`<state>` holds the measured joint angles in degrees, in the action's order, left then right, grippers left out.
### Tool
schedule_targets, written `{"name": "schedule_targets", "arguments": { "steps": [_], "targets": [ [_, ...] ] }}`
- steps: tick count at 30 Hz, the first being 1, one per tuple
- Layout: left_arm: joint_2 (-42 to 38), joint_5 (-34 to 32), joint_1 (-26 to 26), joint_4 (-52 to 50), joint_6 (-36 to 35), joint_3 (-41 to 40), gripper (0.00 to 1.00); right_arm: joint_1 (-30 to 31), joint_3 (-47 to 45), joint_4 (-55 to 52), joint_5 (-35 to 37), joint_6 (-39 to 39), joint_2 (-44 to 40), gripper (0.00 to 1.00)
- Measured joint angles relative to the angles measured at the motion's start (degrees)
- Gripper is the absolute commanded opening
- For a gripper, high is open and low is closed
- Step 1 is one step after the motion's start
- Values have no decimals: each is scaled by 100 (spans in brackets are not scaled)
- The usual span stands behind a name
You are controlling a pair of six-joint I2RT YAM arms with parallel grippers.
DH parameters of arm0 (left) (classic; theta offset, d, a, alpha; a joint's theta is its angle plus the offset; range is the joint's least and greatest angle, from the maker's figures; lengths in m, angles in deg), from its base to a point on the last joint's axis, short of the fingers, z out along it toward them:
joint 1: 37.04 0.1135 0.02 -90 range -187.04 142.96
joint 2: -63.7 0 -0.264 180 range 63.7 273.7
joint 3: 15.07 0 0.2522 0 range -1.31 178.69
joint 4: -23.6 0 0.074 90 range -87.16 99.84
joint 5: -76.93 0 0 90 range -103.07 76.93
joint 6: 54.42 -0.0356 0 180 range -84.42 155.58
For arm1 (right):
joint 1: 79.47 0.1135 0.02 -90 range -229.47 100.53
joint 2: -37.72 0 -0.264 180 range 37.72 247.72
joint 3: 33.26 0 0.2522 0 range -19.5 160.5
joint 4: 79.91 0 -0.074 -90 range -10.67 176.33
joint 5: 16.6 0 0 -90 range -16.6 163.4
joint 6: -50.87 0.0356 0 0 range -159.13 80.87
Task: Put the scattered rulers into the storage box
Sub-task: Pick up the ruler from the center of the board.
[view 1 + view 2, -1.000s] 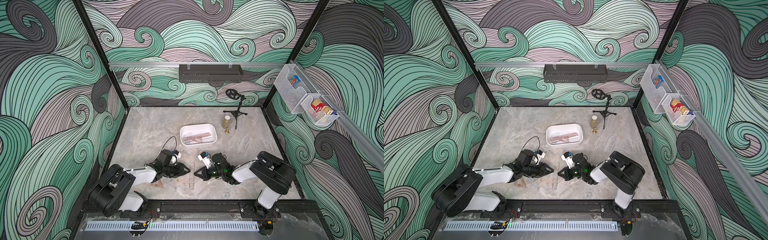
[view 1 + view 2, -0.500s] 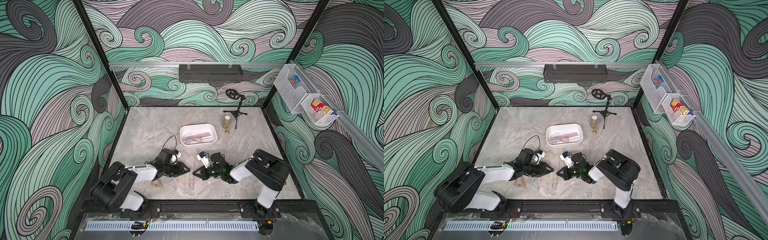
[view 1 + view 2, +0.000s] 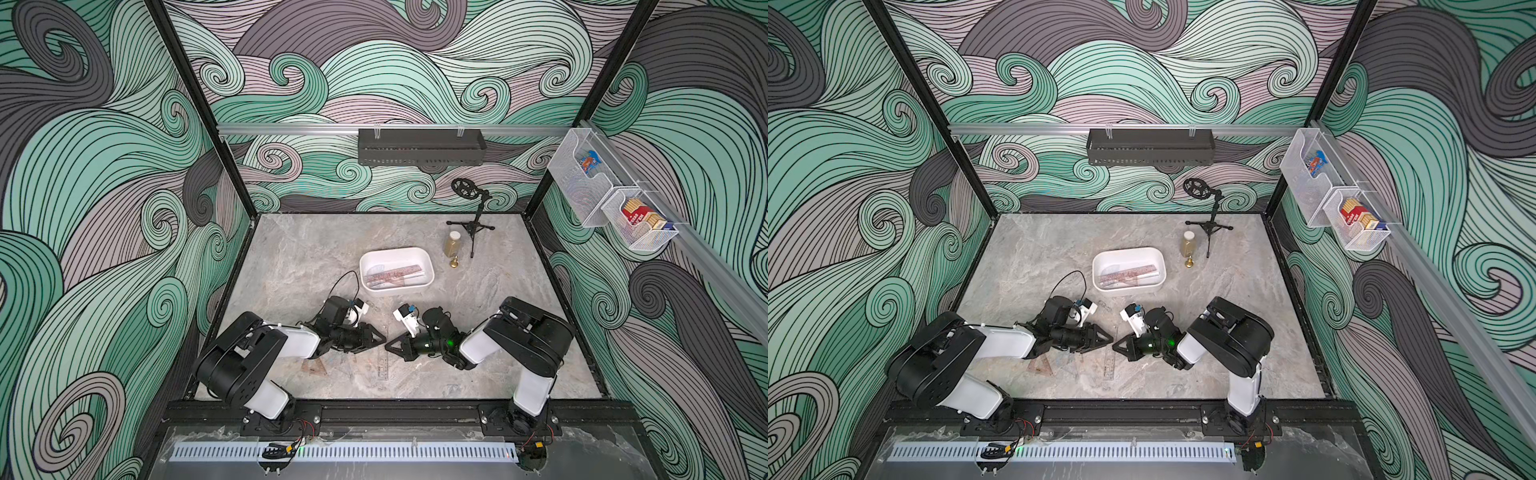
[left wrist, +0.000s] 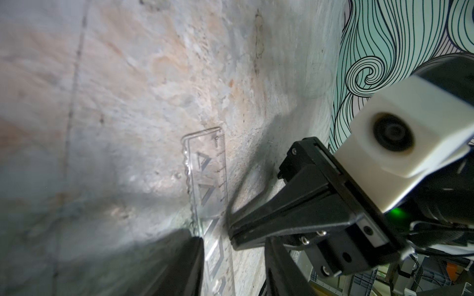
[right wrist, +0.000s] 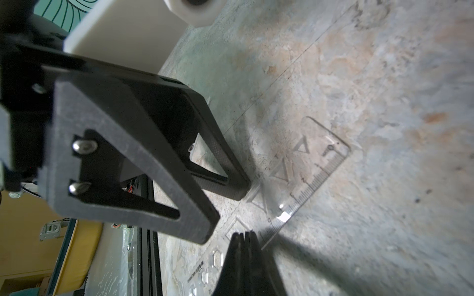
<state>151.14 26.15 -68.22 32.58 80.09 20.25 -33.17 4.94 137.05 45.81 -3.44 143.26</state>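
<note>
Up front, a brown set square [image 3: 313, 365] lies flat on the counter [image 3: 291, 249]. Just beyond, the clear ruler [image 4: 207, 174] points lengthwise toward the storage box [image 3: 399, 289], farther back. The left hand [image 3: 379, 334], jaws apart, straddles its width while the clenched right hand [image 3: 388, 345] noses its edge. From above the ruler barely shows; whether it is lifted is unclear.

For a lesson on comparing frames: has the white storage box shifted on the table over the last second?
No. The storage box lies where it was, at the same gap from the amber bottle standing beside it.
</note>
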Motion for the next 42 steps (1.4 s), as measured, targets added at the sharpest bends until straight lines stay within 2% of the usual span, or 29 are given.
{"name": "schedule_targets", "arguments": {
  "steps": [8,12,20,28,33,42],
  "targets": [
    [197,72,-81,192,15,83,44,-57,-170,-42,-20,7,-164,0],
    [249,87,-111,223,15,116,44,-157,-330,-697,-4,-50,-664,0],
    [459,138,-291,308,15,280,44,-892,-372,-1749,44,-284,-1687,4],
    [933,345,-883,201,-87,828,44,-1373,-356,-2210,20,-538,-1690,27],
    [815,339,-1021,-426,-369,1023,49,-1580,-321,-2465,-24,-717,-1696,33],
    [-402,-262,-632,-2319,-737,1161,66,-1606,-544,-2743,-168,-730,-2081,39]
  ]
}}
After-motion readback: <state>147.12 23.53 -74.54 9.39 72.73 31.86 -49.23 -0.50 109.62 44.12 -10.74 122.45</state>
